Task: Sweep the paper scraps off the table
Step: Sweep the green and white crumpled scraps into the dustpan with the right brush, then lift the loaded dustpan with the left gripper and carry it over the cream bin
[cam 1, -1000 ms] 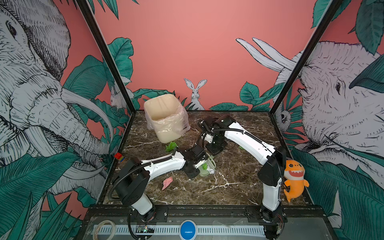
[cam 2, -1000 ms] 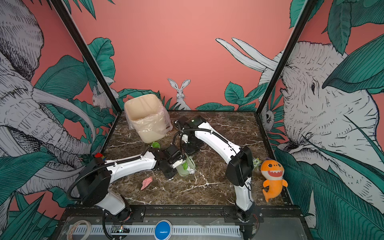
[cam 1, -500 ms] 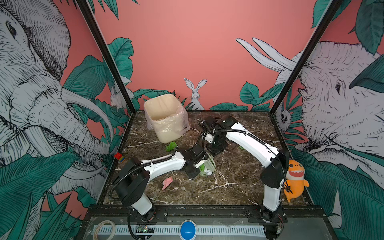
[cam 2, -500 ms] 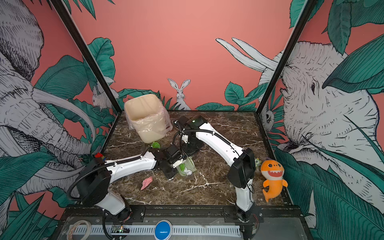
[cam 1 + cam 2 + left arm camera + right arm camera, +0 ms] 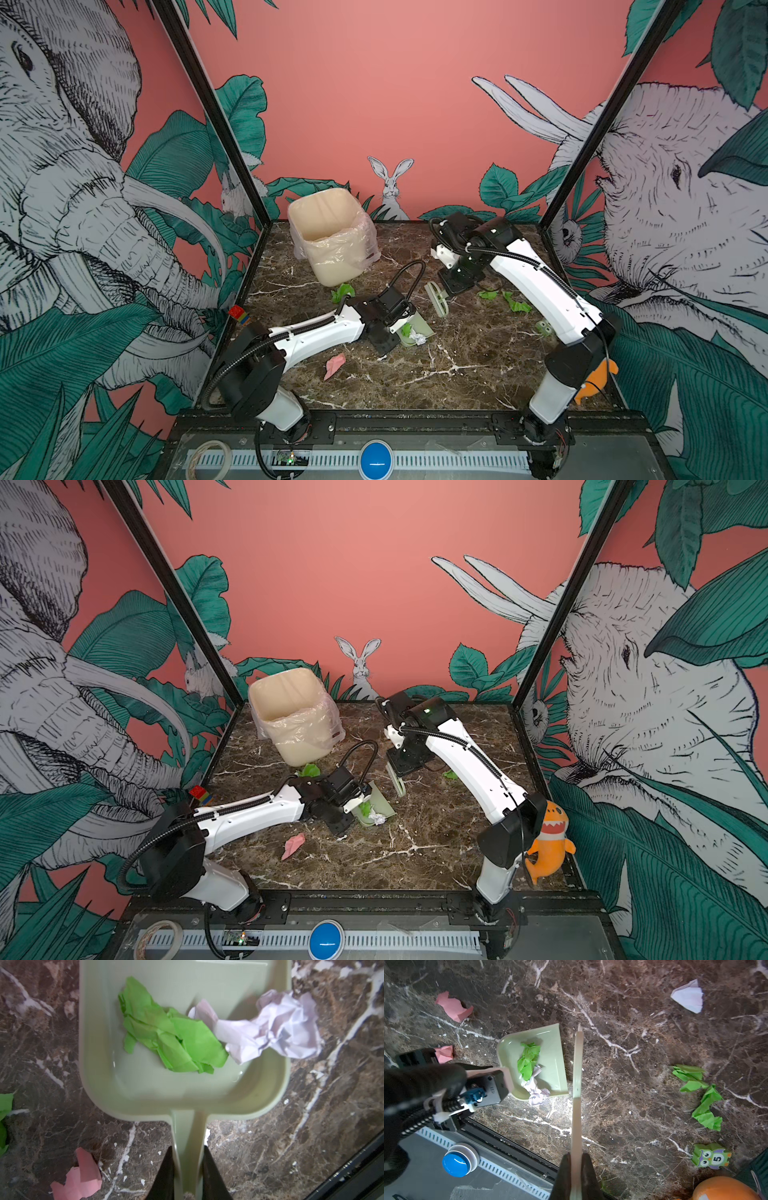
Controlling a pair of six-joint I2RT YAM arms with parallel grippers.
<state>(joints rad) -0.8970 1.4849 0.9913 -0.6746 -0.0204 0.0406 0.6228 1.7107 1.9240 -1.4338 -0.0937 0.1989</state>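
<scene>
My left gripper (image 5: 188, 1151) is shut on the handle of the pale green dustpan (image 5: 145, 1088), which lies on the table (image 5: 465, 365) near the middle. In the pan lie a green paper scrap (image 5: 174, 1036) and a white one (image 5: 286, 1024) that hangs over the side rim. My right gripper (image 5: 576, 1156) is shut on a pale brush (image 5: 436, 298), held just behind the pan's open lip and apart from it. A pink scrap (image 5: 334, 365) lies in front of the left arm. Green scraps (image 5: 515, 305) lie under the right arm, and another (image 5: 341, 293) by the bin.
A cream bin with a plastic liner (image 5: 332, 237) stands at the back left. A small green owl block (image 5: 710, 1158) and an orange plush toy (image 5: 548, 845) sit at the right edge. A white scrap (image 5: 688, 996) and a second pink scrap (image 5: 444, 1053) show in the right wrist view.
The right arm has drawn back to the right, taking the brush a little away from the dustpan. The left arm has raised the dustpan's handle slightly.
</scene>
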